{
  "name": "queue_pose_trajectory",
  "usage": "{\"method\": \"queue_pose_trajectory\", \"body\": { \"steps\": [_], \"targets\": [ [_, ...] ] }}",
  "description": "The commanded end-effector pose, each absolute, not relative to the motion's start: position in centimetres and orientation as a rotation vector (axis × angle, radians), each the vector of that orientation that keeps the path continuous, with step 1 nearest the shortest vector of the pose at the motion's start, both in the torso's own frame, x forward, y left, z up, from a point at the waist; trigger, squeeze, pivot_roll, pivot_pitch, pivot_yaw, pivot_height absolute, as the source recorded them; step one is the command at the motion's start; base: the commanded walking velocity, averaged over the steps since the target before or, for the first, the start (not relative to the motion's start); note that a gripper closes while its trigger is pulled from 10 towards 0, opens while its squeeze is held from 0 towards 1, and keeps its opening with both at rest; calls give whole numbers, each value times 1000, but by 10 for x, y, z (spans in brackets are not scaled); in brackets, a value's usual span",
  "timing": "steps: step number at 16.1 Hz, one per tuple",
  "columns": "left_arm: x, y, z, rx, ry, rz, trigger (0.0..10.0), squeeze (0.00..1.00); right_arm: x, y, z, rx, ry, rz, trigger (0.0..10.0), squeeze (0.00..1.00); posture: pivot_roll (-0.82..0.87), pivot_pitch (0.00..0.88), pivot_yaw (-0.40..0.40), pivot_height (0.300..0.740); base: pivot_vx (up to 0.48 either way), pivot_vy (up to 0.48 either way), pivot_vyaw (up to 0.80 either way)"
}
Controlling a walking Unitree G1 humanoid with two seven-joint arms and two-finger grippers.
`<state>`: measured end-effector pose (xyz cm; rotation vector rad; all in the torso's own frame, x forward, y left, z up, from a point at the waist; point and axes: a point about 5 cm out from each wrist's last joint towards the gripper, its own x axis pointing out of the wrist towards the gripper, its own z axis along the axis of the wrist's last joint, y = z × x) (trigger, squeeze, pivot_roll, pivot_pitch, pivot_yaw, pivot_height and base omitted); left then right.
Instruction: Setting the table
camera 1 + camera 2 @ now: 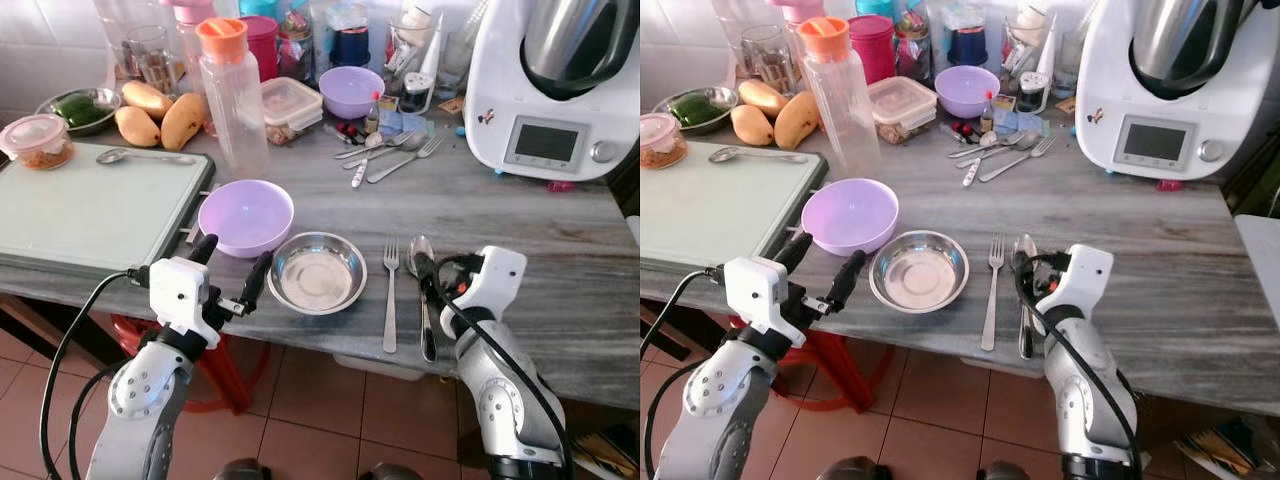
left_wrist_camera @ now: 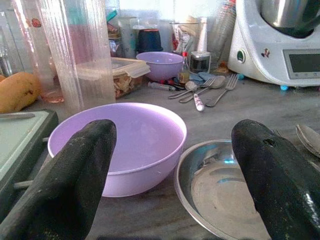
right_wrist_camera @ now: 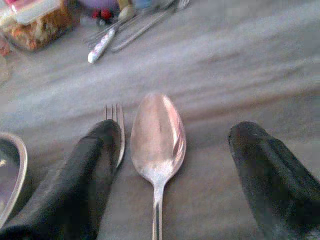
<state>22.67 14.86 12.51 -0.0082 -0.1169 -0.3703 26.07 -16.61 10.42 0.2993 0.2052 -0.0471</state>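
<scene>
On the grey counter a lilac bowl stands near the front edge, with a shallow steel bowl touching its right side. Right of the steel bowl, a fork and a spoon lie side by side, handles toward me. My left gripper is open at the counter edge, low, facing the gap between the two bowls. My right gripper is open, just above the spoon; one of its fingers overlaps the fork's tines.
A pale cutting board with a spoon on it fills the left. Behind it are a clear bottle, mangoes, a second lilac bowl, loose cutlery and jars. A white kitchen machine stands back right. A red stool is under the counter.
</scene>
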Motion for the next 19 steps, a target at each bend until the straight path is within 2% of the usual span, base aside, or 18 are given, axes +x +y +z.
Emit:
{"method": "queue_pose_trajectory", "body": {
  "steps": [1, 3, 7, 8, 9, 10, 11, 13, 19],
  "targets": [
    [228, 148, 121, 5, -95, -339, 10000, 0, 262, -167, 117, 275, 124, -43, 10000, 1000, 34, 0, 17, 740, 0, 0, 0],
    [231, 148, 107, 4, -12, -249, 10000, 0, 262, -168, 122, 228, 67, -48, 10000, 1000, 27, 0, 10, 740, 0, 0, 0],
    [244, 142, 105, 59, -5, -182, 10000, 0, 260, -171, 122, 150, 5, -54, 10000, 1000, 24, 0, 15, 740, 0, 0, 0],
    [248, 143, 108, 61, -24, -161, 10000, 0, 262, -173, 128, 107, -34, -61, 10000, 973, 13, 0, 20, 740, 0, 0, 0],
    [251, 143, 109, 61, -30, -153, 10000, 0, 264, -174, 132, 92, -57, -60, 10000, 675, 9, 0, 21, 740, 0, 0, 0],
    [252, 142, 110, 59, -32, -149, 10000, 0, 266, -177, 134, 79, -67, -72, 10000, 161, 7, 0, 21, 740, 0, 0, 0],
    [253, 142, 110, 60, -35, -148, 10000, 0, 266, -178, 134, 78, -68, -73, 10000, 0, 6, 0, 20, 740, 0, 0, 0],
    [255, 140, 112, 62, -44, -144, 10000, 0, 266, -179, 133, 71, -72, -71, 10000, 0, 4, 0, 18, 740, 0, 0, 0],
    [257, 140, 114, 59, -54, -132, 10000, 0, 269, -175, 133, 75, -77, -64, 10000, 0, 7, 0, 13, 740, -255, 0, 0]
  ]
}}
